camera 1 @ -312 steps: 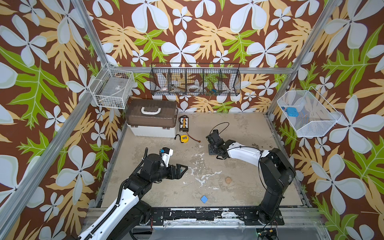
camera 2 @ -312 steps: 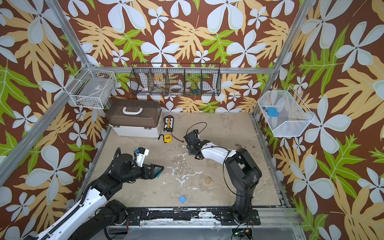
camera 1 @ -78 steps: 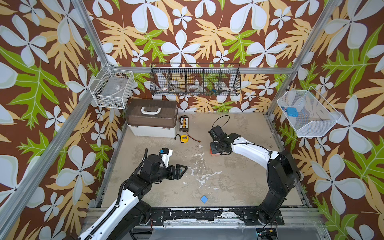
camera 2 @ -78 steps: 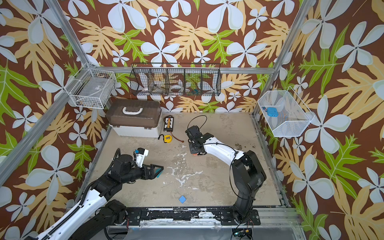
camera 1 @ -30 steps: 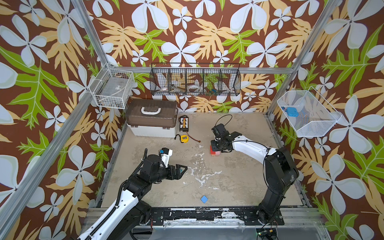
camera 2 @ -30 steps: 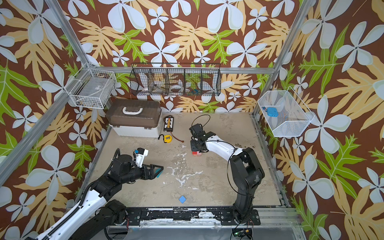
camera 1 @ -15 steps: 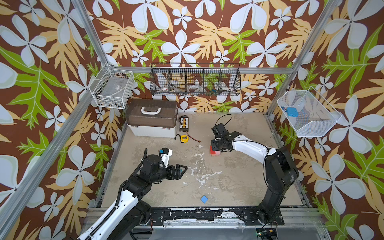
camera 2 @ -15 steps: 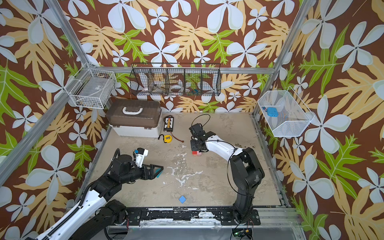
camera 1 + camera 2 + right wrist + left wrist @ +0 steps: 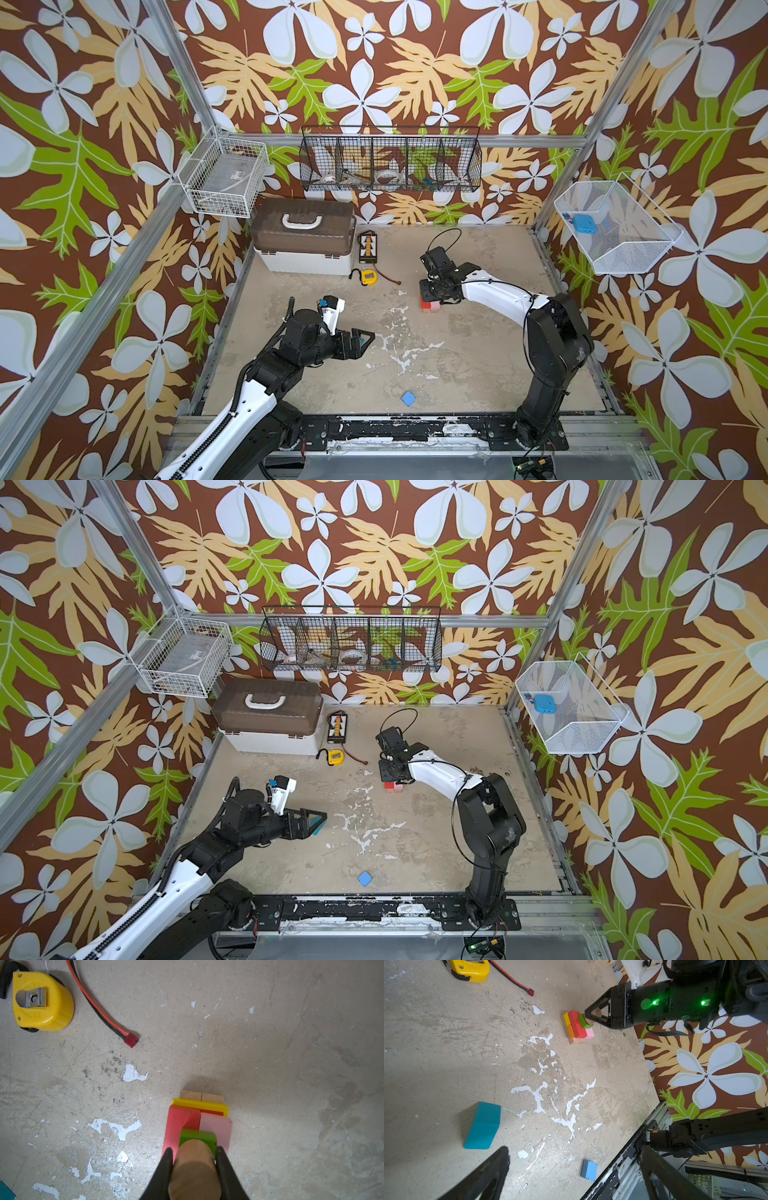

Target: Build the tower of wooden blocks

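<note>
Tower (image 9: 578, 1026) of wood blocks stands on the table (image 9: 478, 365), right of centre. In both top views the right gripper (image 9: 195, 1150) hides its upper part, and only a red-and-pink edge shows. The wrist views show that pincer clamped on a plain wooden cylinder (image 9: 194, 1169) atop the green block (image 9: 197, 1136) — its near end is cut off by the frame. Left gripper (image 9: 573, 1150) hangs wide open and empty near a teal block (image 9: 482, 1125) lying on the table.
</note>
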Available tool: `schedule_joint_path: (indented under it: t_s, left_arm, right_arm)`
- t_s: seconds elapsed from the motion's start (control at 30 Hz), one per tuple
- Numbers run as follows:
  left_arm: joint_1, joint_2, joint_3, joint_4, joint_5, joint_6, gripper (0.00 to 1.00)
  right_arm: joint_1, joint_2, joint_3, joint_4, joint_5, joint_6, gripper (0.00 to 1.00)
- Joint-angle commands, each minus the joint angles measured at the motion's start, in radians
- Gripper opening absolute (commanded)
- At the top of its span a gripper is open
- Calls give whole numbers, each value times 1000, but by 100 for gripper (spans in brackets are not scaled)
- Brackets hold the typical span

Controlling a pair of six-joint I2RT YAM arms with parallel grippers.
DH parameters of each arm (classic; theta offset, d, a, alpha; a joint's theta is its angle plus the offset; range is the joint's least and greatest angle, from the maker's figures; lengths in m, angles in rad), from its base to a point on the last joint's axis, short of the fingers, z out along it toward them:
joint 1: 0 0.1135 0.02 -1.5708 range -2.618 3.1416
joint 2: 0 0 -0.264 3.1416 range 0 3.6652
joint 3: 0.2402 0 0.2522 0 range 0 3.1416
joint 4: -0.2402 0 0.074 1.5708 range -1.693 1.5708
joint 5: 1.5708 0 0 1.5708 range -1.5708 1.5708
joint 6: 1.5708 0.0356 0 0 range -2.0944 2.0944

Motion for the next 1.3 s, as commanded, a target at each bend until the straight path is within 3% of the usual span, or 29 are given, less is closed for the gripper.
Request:
schedule_joint_path:
  t_s: [0.0,0.47,1.27]
  left_arm:
    - [-1,-3,0,19,5,-5,100]
    - [0,-2,0,19,6,-6,100]
    - [-3,-4,0,19,4,-6,100]
  right_arm:
    - [4,10,12,-13,21,-6,29]
    - [9,15,19,-27,45,-3,46]
    - [9,13,19,-32,56,1,43]
